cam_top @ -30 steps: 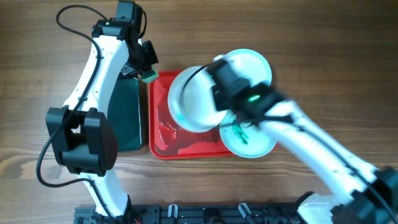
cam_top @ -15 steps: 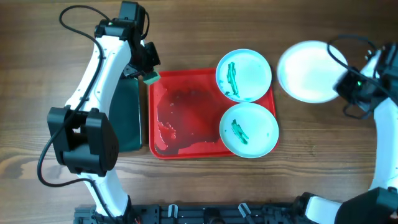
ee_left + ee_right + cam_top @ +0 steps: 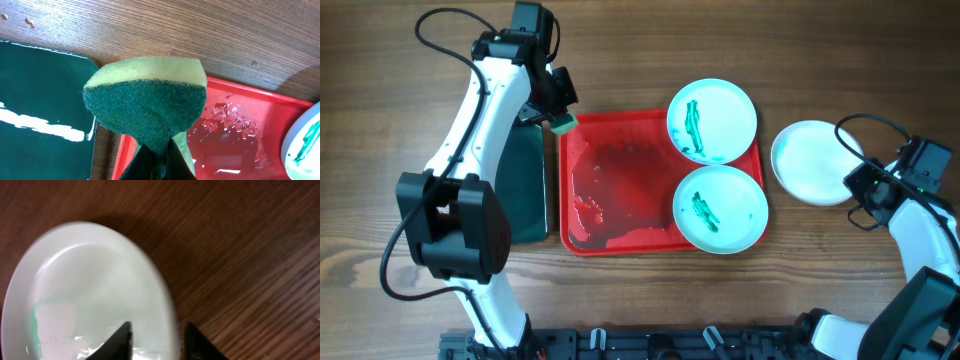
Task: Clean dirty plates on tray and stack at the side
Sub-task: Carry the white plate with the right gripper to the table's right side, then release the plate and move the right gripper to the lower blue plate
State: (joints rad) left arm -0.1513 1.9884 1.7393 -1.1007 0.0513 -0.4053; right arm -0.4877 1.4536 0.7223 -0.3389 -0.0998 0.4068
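The red tray (image 3: 620, 180) holds two mint-blue plates with green smears, one at its far right corner (image 3: 712, 120) and one at its near right corner (image 3: 720, 208). Its left half is wet and bare. The cream-white plate (image 3: 810, 162) is off the tray, over the wood to the right. My right gripper (image 3: 860, 185) is opening at its right rim; in the right wrist view my fingers (image 3: 157, 335) straddle the rim of the plate (image 3: 85, 290). My left gripper (image 3: 558, 118) is shut on a green-and-yellow sponge (image 3: 145, 100) over the tray's far left corner (image 3: 235, 150).
A narrow dark green tray (image 3: 523, 190) lies right beside the red tray's left edge; it also shows in the left wrist view (image 3: 40, 100). My left arm reaches over it. Bare wood lies around the white plate on the right.
My right gripper carried the cream-white plate from over the tray to the right, then a little nearer and lower beside the tray. The left arm and sponge have not moved.
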